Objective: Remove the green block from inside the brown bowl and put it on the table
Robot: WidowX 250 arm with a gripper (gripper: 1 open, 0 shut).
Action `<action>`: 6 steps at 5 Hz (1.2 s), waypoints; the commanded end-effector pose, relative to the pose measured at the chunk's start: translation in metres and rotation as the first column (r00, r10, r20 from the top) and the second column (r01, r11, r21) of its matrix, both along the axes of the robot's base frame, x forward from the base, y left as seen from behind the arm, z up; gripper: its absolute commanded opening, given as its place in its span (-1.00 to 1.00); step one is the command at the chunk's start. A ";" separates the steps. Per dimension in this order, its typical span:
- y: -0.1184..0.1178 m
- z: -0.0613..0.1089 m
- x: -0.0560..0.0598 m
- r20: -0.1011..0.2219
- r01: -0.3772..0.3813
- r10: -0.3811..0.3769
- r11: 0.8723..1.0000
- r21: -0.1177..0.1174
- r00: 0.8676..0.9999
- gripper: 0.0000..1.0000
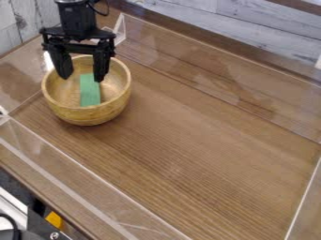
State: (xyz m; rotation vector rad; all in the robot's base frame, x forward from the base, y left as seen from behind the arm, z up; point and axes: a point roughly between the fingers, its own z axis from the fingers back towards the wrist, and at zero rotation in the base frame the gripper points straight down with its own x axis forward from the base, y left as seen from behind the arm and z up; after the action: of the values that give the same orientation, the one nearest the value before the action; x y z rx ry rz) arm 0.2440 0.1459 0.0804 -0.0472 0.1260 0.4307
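A broad stretch of bare bench (pixel 189 141) fills the lower frame, free to receive the piece. At upper left, the brown bowl (pixel 63 111) cradles the green block (pixel 90 91), lying flat inside. Just above, the claw (pixel 79 71) hangs open, fingers straddling the block's far end, apparently lined up to grip it.

Green block (pixel 90 91) in brown bowl (pixel 113 103) (table's (pixel 201 150) far-left)

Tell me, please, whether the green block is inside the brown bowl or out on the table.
Inside: the green block lies within the brown bowl's rim.
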 end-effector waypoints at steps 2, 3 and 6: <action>0.008 -0.004 0.004 0.019 -0.014 0.014 1.000 0.000 1.000 1.00; 0.010 -0.009 0.007 0.017 -0.020 0.020 1.000 -0.009 1.000 1.00; 0.021 -0.021 0.016 0.009 -0.034 0.034 0.998 -0.046 0.999 1.00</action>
State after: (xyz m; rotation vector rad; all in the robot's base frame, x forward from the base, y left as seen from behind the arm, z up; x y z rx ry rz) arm 0.2542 0.1586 0.0463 -0.1115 0.1728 0.4571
